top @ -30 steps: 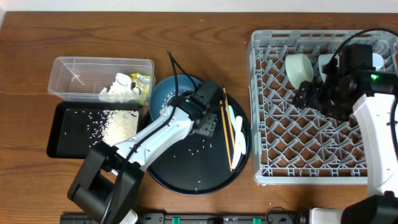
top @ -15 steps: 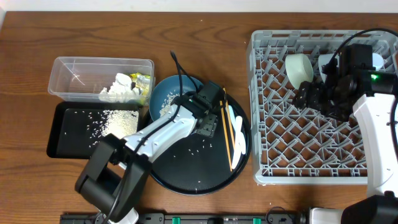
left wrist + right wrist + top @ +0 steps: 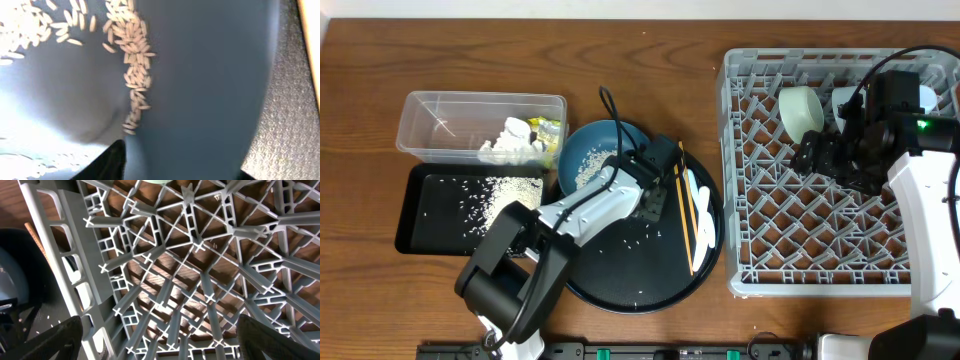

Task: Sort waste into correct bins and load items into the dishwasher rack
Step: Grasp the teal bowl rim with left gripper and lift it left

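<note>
The big dark-blue bowl (image 3: 582,150) sits at the back left of the round black tray and holds loose rice (image 3: 588,167). My left gripper (image 3: 638,172) is closing on the bowl's right rim. In the left wrist view the bowl's wall (image 3: 200,75) fills the space between my fingers (image 3: 182,162), with rice (image 3: 132,65) inside it. My right gripper (image 3: 820,155) hovers open and empty over the grey dishwasher rack (image 3: 760,250); its wrist view shows the fingers (image 3: 165,340) wide apart above the lattice (image 3: 200,245). Wooden chopsticks (image 3: 685,200) and a white spoon (image 3: 702,218) lie on the round tray.
The clear tub (image 3: 440,115) holds white napkins (image 3: 510,142) and a yellow-green wrapper (image 3: 550,130). The shallow black tray (image 3: 420,230) in front of it holds rice. The round black tray (image 3: 640,270) has scattered grains. Pale cups (image 3: 802,108) stand in the rack's back part.
The left gripper has moved slightly down, and more of the bowl's inside and rice shows. The right arm has not moved.
</note>
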